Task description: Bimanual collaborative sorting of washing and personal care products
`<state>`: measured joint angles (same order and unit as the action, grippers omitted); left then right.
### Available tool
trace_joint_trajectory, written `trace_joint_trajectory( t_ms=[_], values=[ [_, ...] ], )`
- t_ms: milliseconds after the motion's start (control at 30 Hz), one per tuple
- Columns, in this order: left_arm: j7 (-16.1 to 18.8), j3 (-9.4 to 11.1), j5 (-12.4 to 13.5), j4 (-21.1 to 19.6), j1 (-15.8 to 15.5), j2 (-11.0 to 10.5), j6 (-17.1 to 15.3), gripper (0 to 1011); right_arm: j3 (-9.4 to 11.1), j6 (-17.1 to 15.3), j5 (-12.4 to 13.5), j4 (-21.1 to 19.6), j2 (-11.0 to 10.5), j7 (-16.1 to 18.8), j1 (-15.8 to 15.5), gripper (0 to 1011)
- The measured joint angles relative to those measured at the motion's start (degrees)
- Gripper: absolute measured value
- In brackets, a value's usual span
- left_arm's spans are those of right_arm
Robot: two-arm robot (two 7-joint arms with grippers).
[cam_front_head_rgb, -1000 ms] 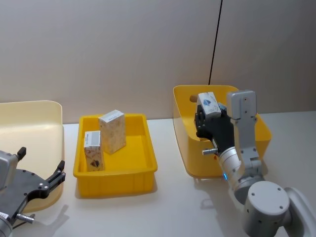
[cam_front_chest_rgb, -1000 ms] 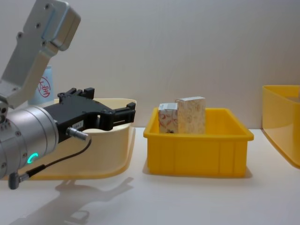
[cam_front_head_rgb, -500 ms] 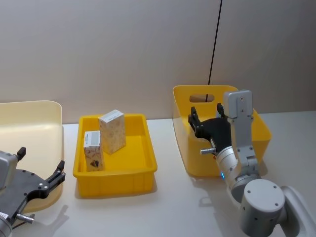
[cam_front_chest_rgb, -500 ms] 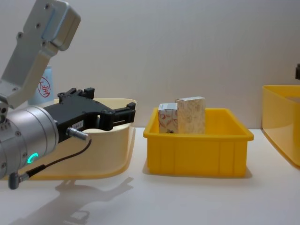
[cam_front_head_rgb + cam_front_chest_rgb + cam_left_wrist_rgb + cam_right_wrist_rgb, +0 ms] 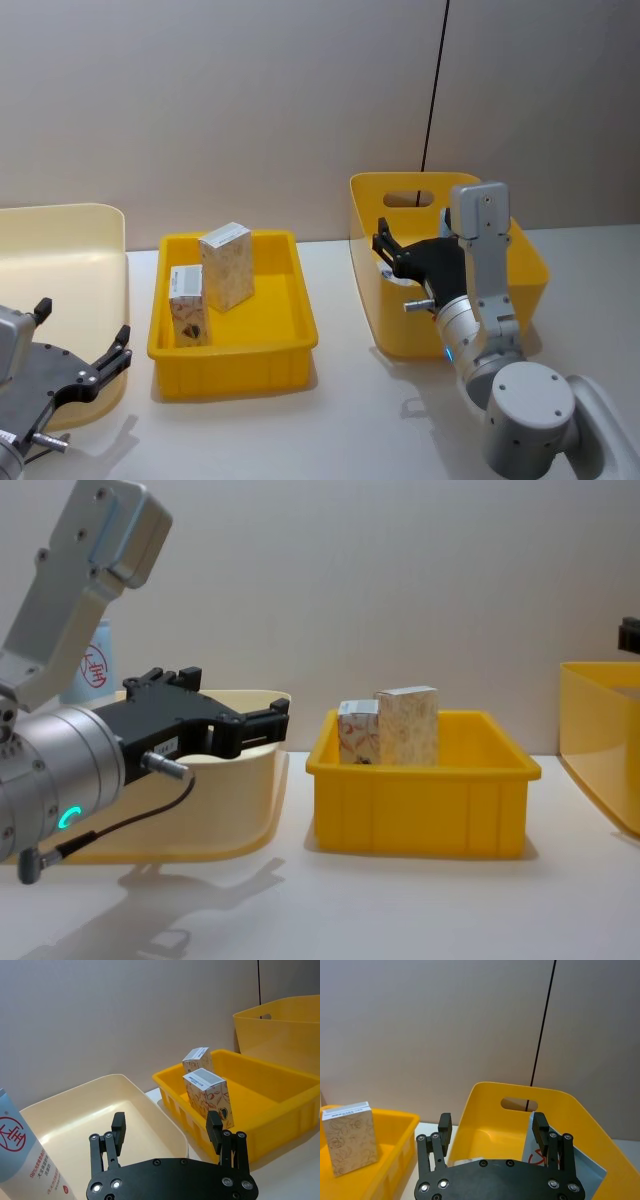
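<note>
I see my right claw (image 5: 405, 247) open and empty over the tall yellow bin (image 5: 520, 262); my left claw (image 5: 262, 723) hangs open at the worktop's near left corner.

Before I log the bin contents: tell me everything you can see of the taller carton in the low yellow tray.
The taller carton is a beige box with a faint swirl print and a white top flap bearing small print. It looks like cardboard, closed and undamaged. It stands upright in the low yellow tray, toward the back, beside a shorter patterned carton. No gripper touches it.
</note>
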<state>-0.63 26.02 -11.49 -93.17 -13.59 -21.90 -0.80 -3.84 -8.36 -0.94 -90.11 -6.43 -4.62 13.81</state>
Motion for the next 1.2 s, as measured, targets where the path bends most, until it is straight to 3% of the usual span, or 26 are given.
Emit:
trace_joint_trajectory(
  t_ms=[300,667,967,1200],
  values=[
    [0.0,0.0,0.0,0.0,0.0,0.0,0.0,1003,-0.29,2.78,0.97,0.05,-0.5,3.07,0.12,1001],
    [0.0,0.0,0.01,0.0,0.0,0.0,0.0,1003,-0.88,6.47,4.37,-0.15,-1.37,9.38,0.18,1001],
    [0.0,0.0,0.01,0.0,0.0,0.0,0.0,1003,-1.33,6.47,5.08,-0.83,-2.05,9.34,-0.63,1001],
    [0.0,0.0,0.0,0.0,0.0,0.0,0.0,1003,-3.17,6.45,7.93,-3.2,-4.56,9.16,-3.88,1001]
  ],
)
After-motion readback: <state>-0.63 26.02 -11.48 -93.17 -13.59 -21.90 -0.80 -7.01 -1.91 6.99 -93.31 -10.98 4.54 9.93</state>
